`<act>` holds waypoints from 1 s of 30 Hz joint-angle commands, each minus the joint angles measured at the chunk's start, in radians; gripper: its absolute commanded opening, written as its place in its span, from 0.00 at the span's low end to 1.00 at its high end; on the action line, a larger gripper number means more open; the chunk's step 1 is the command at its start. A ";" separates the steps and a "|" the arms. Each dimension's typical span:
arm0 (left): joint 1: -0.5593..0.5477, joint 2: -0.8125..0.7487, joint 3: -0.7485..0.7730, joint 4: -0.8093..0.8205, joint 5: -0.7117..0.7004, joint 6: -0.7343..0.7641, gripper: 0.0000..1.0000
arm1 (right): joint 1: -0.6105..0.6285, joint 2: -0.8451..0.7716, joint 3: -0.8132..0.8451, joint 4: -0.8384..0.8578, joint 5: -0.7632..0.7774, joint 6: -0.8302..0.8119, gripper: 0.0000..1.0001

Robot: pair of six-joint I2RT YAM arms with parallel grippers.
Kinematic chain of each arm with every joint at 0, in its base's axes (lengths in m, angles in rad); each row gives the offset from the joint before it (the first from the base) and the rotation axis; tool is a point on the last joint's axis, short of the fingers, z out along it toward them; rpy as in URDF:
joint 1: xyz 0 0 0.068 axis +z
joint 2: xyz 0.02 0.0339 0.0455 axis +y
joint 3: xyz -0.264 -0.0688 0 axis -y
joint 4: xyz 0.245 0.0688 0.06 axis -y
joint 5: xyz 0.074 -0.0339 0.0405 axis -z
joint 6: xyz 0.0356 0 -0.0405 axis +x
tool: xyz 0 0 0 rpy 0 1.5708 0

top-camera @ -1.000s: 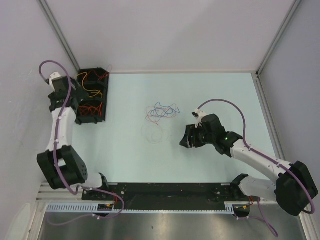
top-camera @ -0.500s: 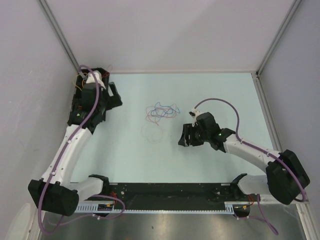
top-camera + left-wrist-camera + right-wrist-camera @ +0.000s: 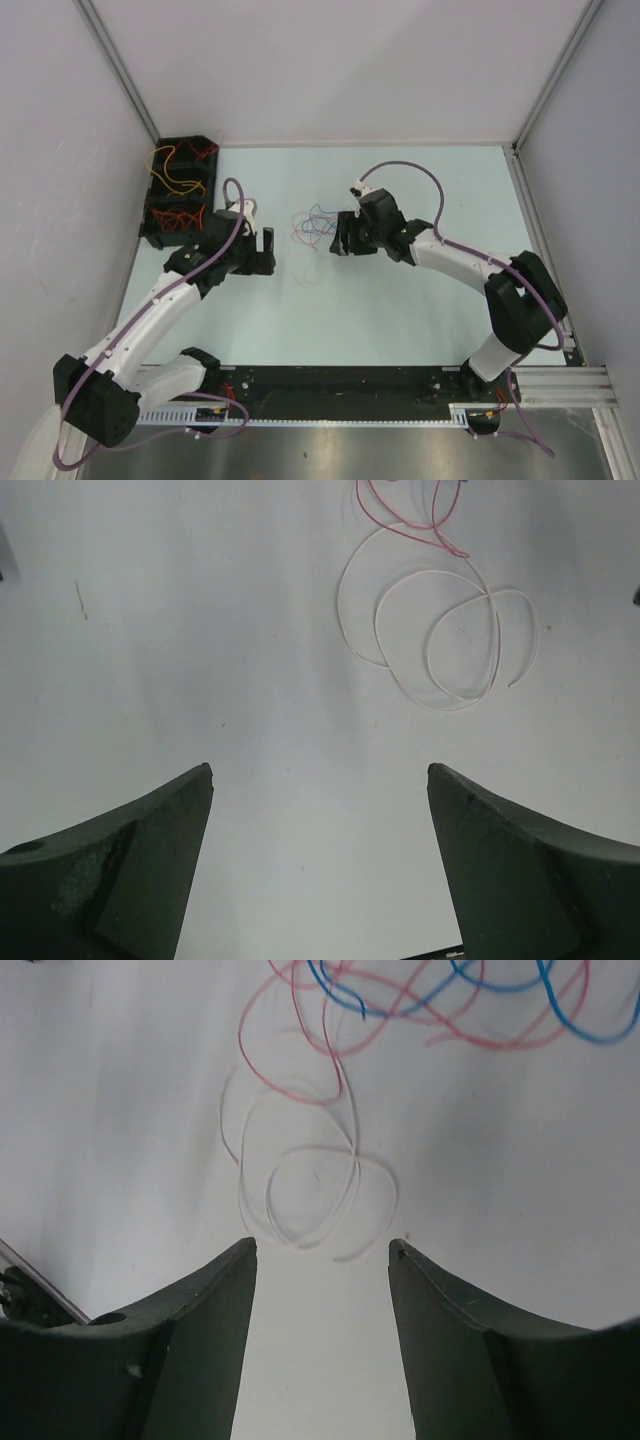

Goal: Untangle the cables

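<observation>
**Both arms have closed in on the tangle**

A second ago your left arm was over the black bin (image 3: 183, 199) at the far left corner. It has since swung out, and the left gripper (image 3: 262, 250) now hangs over the table (image 3: 400, 310) just left of the cables (image 3: 318, 222). Your right gripper (image 3: 340, 232) has come in from the near right and sits at the right edge of the same knot.

Neither gripper holds anything. In the left wrist view the jaws stand wide apart over bare table. The pale cable (image 3: 440, 630) is looped ahead and to the right, with a red cable (image 3: 420, 515) crossing it further on. In the right wrist view the jaws are open but narrower. The pale cable's (image 3: 310, 1190) loops lie just ahead of the tips, with the red cable (image 3: 300, 1060) and a blue cable (image 3: 480, 980) beyond.

The loose cables lie mid-table, between your two grippers and still crossed over one another. Others already rest in the bin. To my eye you are set up for a two-handed pull, and the pale loop looks the easiest strand to take first.
</observation>
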State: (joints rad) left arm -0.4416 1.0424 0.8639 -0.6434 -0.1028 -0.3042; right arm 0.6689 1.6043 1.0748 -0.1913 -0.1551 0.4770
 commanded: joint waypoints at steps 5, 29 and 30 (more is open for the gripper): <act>-0.013 -0.084 0.023 0.010 -0.075 0.042 0.93 | -0.048 0.267 0.298 0.109 -0.024 -0.005 0.59; -0.013 -0.111 0.021 -0.004 -0.113 0.031 0.93 | -0.019 0.643 0.760 -0.051 -0.027 -0.005 0.21; -0.013 -0.111 0.021 -0.004 -0.115 0.030 0.93 | -0.020 0.645 0.761 -0.051 -0.035 -0.008 0.09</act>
State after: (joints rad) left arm -0.4480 0.9478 0.8639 -0.6540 -0.2066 -0.2859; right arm 0.6498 2.2368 1.7832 -0.2436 -0.1848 0.4702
